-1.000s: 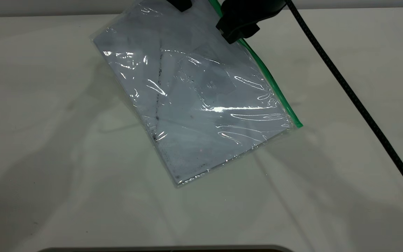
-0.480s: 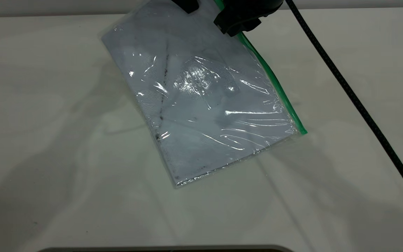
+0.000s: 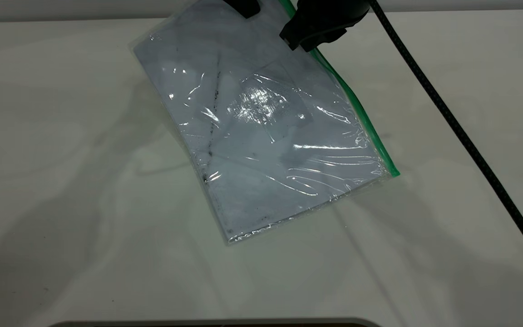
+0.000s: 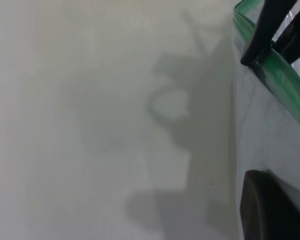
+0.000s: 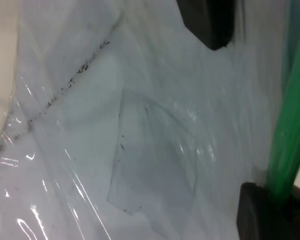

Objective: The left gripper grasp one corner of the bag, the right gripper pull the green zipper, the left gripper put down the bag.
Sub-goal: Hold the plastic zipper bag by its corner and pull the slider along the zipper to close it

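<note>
The bag (image 3: 266, 136) is a clear pouch holding white paper with a dark streak (image 3: 211, 118). It hangs tilted, its far end raised and its near corner low over the table. My left gripper (image 3: 243, 7) is shut on the corner of the bag at the top edge of the exterior view. My right gripper (image 3: 310, 38) is shut on the green zipper (image 3: 357, 113) near that raised end; the slider tab is hidden in its jaws. In the right wrist view the green zipper (image 5: 290, 125) runs into my right gripper (image 5: 272, 207), with the left gripper (image 5: 210, 22) beyond.
The white table (image 3: 84, 204) lies under the bag. A thick ribbed black cable (image 3: 461, 131) runs from the right gripper down across the table's right side. A dark rim shows at the table's front edge (image 3: 216, 323).
The bag has swung slightly, its low green corner moving right and down. The right gripper has closed on the green zipper. The left gripper has barely moved.
</note>
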Available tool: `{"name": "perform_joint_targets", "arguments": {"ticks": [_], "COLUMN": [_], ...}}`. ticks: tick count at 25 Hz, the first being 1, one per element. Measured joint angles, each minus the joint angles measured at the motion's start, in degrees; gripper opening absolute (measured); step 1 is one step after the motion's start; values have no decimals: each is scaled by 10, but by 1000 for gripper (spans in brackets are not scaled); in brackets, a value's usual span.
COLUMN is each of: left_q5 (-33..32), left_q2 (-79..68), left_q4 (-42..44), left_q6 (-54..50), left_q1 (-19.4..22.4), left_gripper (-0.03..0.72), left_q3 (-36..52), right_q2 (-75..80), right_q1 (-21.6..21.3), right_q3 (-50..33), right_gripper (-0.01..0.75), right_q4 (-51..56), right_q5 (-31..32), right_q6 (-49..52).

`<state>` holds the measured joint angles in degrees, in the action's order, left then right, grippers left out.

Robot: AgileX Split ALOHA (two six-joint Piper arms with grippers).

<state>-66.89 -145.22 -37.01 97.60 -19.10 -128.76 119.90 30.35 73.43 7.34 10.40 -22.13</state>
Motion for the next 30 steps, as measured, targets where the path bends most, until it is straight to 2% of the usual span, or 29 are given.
{"name": "perform_joint_targets", "arguments": {"ticks": [17, 30], "left_q5": [0, 0], "left_q2": [-1, -1], "left_q4": [4, -2], "left_q6": [-10, -12], "left_q1": [8, 8], "left_gripper": [53, 53], "left_q3": [0, 0], "right_q2": [30, 51], "right_q1": [-2, -39], "right_q3": [6, 6], "right_gripper": [36, 36], "right_q4": [1, 6], "right_q5": [4, 58], "right_q6": [0, 0]}}
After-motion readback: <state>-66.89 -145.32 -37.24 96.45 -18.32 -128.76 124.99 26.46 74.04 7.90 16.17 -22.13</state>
